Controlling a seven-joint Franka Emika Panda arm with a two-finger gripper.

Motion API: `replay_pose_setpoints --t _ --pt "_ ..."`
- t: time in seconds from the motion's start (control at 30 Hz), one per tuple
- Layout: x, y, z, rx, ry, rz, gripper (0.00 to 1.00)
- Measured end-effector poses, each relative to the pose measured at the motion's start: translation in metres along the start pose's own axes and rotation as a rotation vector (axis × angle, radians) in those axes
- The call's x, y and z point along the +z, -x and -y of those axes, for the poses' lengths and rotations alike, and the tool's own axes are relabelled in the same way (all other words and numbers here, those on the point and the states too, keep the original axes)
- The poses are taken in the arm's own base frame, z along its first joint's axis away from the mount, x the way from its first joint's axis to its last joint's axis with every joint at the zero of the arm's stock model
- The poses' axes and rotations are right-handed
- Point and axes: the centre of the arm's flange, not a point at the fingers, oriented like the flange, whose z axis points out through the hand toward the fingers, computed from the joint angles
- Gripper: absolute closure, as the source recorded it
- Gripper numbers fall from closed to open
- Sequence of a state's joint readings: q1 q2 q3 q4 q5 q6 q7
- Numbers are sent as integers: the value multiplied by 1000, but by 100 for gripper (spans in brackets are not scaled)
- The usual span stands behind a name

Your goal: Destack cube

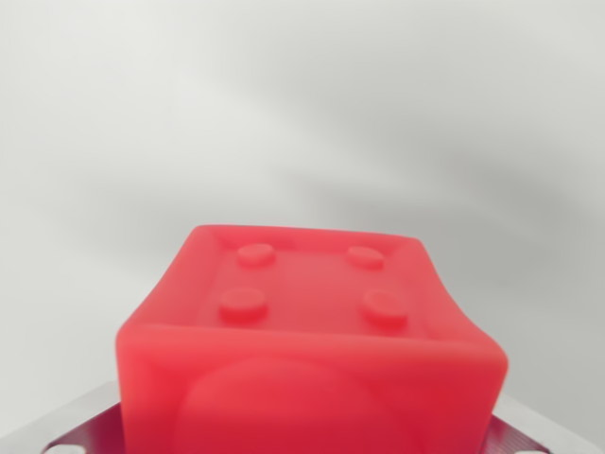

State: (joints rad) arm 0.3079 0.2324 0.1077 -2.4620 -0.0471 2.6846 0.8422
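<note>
A red cube [312,293] fills the lower middle of the wrist view, very close to the camera. The face turned toward me carries four round studs inside a raised rim. My gripper [307,440] sits at the bottom edge. Its grey metal fingers [66,430] show on both sides of the cube, right up against its flanks, so it looks shut on the cube. The fingertips and the cube's underside are hidden. No second cube is visible.
Behind the cube there is only a blurred pale grey-white surface with soft shadow bands. No edges or other objects can be made out.
</note>
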Motion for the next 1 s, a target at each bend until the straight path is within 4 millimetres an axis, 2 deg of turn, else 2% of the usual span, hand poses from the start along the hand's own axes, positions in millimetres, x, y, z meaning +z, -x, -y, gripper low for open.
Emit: replay_pose_setpoints --t 0.4,1.0 --pt "32 0 0 0 -1 -2 100" --pt "68 0 0 0 -1 -2 100"
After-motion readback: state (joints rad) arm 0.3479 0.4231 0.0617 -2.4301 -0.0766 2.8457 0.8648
